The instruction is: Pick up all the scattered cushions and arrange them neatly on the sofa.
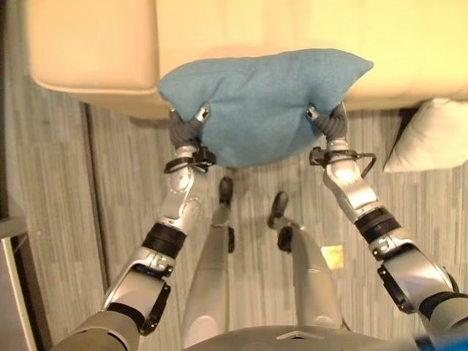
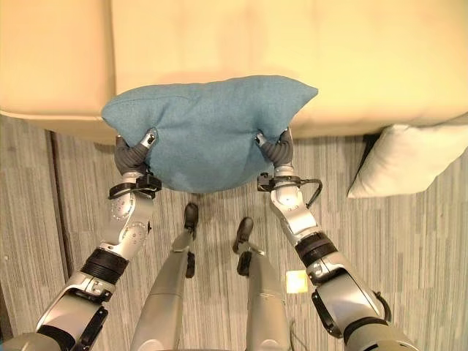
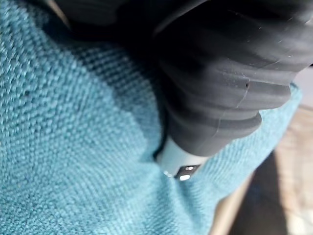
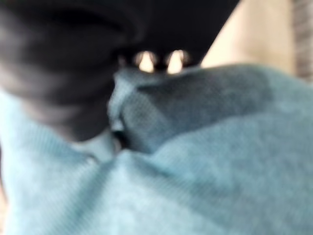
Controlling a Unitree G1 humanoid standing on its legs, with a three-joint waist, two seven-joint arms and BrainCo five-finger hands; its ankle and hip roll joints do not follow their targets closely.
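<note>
A blue cushion (image 2: 208,128) is held up between the two hands, in front of the cream sofa (image 2: 292,44) and overlapping its front edge, above the striped grey floor (image 2: 424,241). The left hand (image 2: 135,153) is pressed into the cushion's left side and the right hand (image 2: 276,148) into its right side; a thumb (image 3: 178,164) is seen dug into the fabric, so the cushion is gripped by both hands. A white cushion (image 2: 406,157) lies on the floor, just beside the sofa's front, well apart from the right hand. No writing can be read.
</note>
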